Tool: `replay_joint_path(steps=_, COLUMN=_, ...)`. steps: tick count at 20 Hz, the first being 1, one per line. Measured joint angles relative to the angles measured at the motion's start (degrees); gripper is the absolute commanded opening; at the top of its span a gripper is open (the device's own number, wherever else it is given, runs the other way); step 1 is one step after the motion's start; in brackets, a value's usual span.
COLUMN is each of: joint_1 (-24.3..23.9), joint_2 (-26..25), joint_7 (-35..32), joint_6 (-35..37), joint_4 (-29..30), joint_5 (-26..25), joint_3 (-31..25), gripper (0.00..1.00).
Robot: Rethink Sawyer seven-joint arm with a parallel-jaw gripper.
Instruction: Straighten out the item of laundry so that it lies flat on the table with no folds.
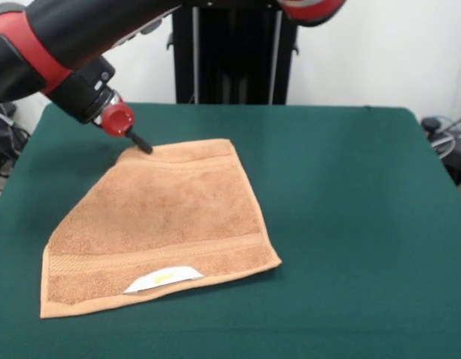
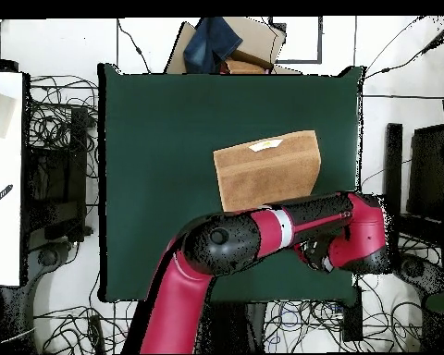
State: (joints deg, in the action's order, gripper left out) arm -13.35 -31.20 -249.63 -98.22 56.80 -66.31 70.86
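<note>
A: Where is the towel (image 1: 159,224) lying?

B: On the green table (image 1: 350,194), left of its middle in the front view. It looks mostly spread out, though the far left corner seems turned in, so that side runs as a slant from the far edge down to the near left corner. In the overhead view the towel (image 2: 267,171) reads as a plain tan block with the arm over its lower edge.

A: Any label or writing?

B: A white label (image 1: 163,279) sits at the near hem, just below a woven border band. It carries a yellow mark, but nothing on it can be read. The same label (image 2: 265,144) shows from above as a pale patch at the towel's top edge.

A: And the gripper?

B: The gripper (image 1: 143,144) comes in from the upper left, a red knob ending in a dark tip that meets the towel's far edge at its left end. It is closed, but I cannot tell whether it actually has hold of the cloth.

A: Anything else around?

B: Cables (image 2: 59,148) tangle on the floor beside the table, and a cardboard box (image 2: 253,42) stands beyond its far end in the overhead view.
</note>
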Motion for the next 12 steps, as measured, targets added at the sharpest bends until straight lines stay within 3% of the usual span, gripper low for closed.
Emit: replay_joint_path(steps=12, joint_1=-5.5, joint_2=2.5, joint_7=0.0, joint_6=-4.0, joint_4=-1.6, joint_5=-1.4, joint_3=-7.9, gripper=0.0)
